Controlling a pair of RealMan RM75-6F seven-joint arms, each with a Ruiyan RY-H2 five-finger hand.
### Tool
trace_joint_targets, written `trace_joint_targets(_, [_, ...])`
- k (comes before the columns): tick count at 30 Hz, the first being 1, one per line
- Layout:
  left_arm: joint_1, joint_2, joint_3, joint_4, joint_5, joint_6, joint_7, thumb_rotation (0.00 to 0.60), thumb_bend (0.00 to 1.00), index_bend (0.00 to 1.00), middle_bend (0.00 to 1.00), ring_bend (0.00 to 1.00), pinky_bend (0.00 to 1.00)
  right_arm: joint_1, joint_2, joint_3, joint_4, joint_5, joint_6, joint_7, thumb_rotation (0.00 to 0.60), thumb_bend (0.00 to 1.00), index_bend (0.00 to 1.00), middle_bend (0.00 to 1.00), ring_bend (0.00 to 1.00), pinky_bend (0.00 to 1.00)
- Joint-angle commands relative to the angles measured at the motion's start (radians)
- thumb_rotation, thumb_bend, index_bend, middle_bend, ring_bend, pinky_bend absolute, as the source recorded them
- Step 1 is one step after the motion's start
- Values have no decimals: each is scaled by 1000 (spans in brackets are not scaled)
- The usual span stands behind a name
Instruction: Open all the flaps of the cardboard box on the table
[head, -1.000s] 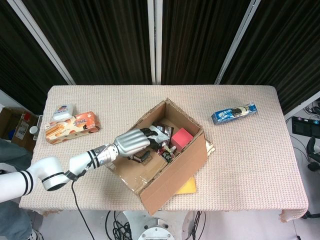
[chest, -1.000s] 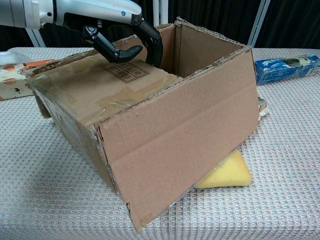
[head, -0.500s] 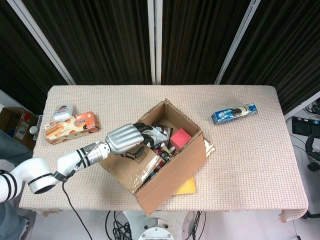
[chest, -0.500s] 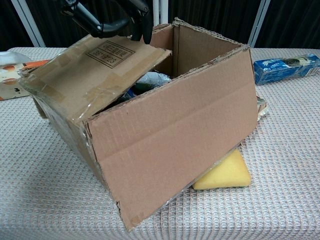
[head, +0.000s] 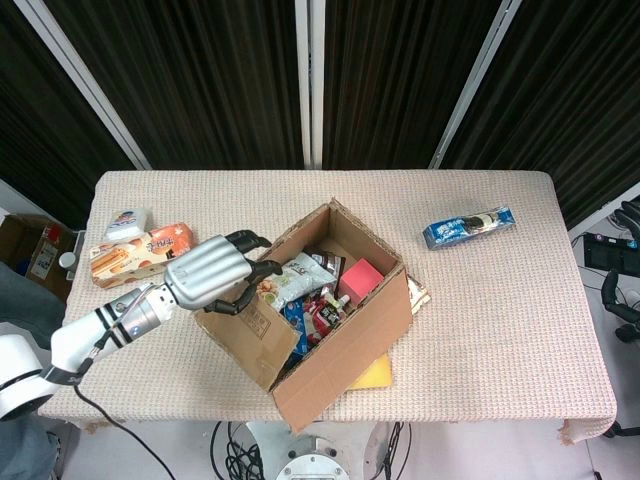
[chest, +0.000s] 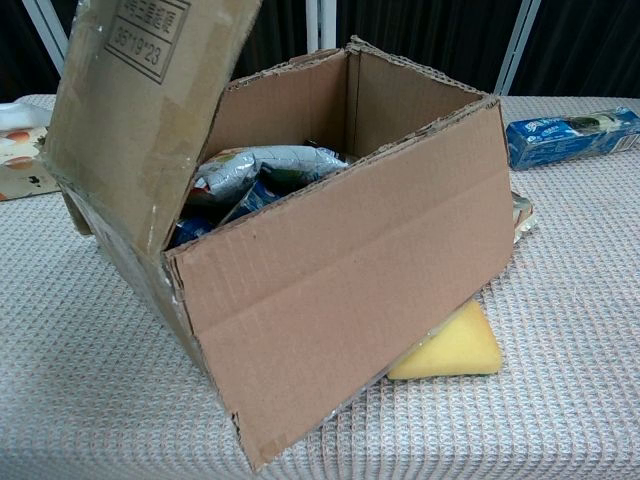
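- Since a second ago my left hand (head: 212, 273) has swung out to the left and pulled the flap (chest: 140, 110) up with it; that flap lay flat over the box then, and now it stands nearly upright.
- My left hand grips the top edge of the flap, fingers (head: 250, 270) curled over onto the inner side, as the head view shows. The chest view shows only the flap, not the hand.
- My right hand shows only at the far right edge of the head view.
- The cardboard box (head: 345, 340) sits near the middle of the table (head: 500, 320), turned at an angle, and its open top now shows the packets inside.
- Inside I can see a silvery snack bag (head: 300, 280), a pink block (head: 362, 278) and several small wrapped packets I cannot tell apart.
- In the chest view the box stands level, with a yellow sponge (chest: 450, 348) that pokes out from beneath its front side.
- A blue biscuit packet (head: 468, 227) lies on the table well apart from the box, toward the far right.
- An orange snack box (head: 140, 253) lies near the table's left edge, with a small white packet (head: 127, 221) touching its far side.
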Motion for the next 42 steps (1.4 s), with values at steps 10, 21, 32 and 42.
trace_joint_targets(10, [124,143,9,-100,22,71,-4,405,666,232,604,158,180,9,4,2,-30,-21,-1,-25,600,625,0,0,0,0])
trace_joint_targets(21, [232,242,38,-124,61,115,-66,408,666,205,633,182,180,8,12,3,-57,-24,3,-39,600,626,0,0,0,0])
trace_joint_targets(32, [390,329,85,-143,137,254,-127,408,666,151,643,203,181,15,12,1,-65,-27,-10,-43,600,628,0,0,0,0])
trace_joint_targets(42, [563,307,152,-39,74,345,-151,355,665,134,653,221,181,4,-3,-23,-49,-46,-12,-52,600,628,0,0,0,0])
